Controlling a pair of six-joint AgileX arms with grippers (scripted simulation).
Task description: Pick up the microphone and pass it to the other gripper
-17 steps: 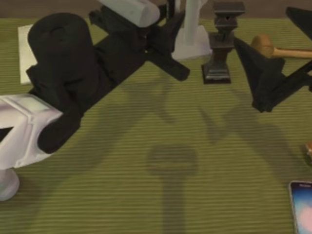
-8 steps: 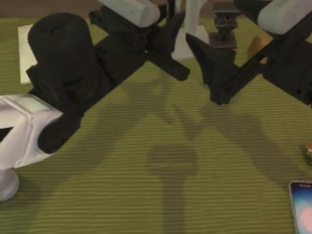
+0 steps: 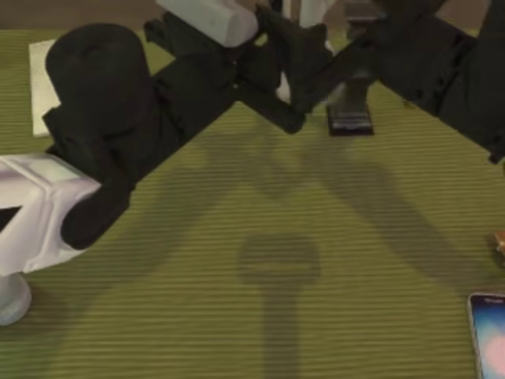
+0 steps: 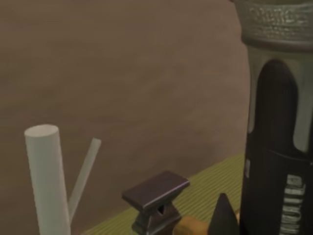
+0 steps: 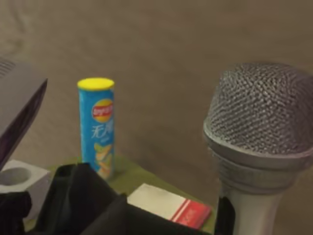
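Observation:
My left gripper [image 3: 272, 79] is at the back centre of the table, shut on the microphone and holding it upright above the table. The left wrist view shows the microphone [image 4: 279, 127] close up, black handle below a silver mesh head. In the right wrist view its round head [image 5: 259, 132] fills the near side. My right gripper [image 3: 304, 63] reaches in from the right, open, with its fingers right beside the left gripper. In the top view the arms hide the microphone. A black pointed fingertip [image 4: 222, 215] shows beside the handle.
A dark anvil [image 3: 351, 106] stands just behind the grippers, with a wooden mallet head [image 4: 193, 227] near it. A phone [image 3: 489, 332] lies at the front right, a white notebook [image 3: 39, 79] at the back left. A blue chips can [image 5: 97, 127] stands beyond.
My right arm has swung left across the back of the table, from the right edge to beside the left gripper, now covering the mallet. The left arm has held still.

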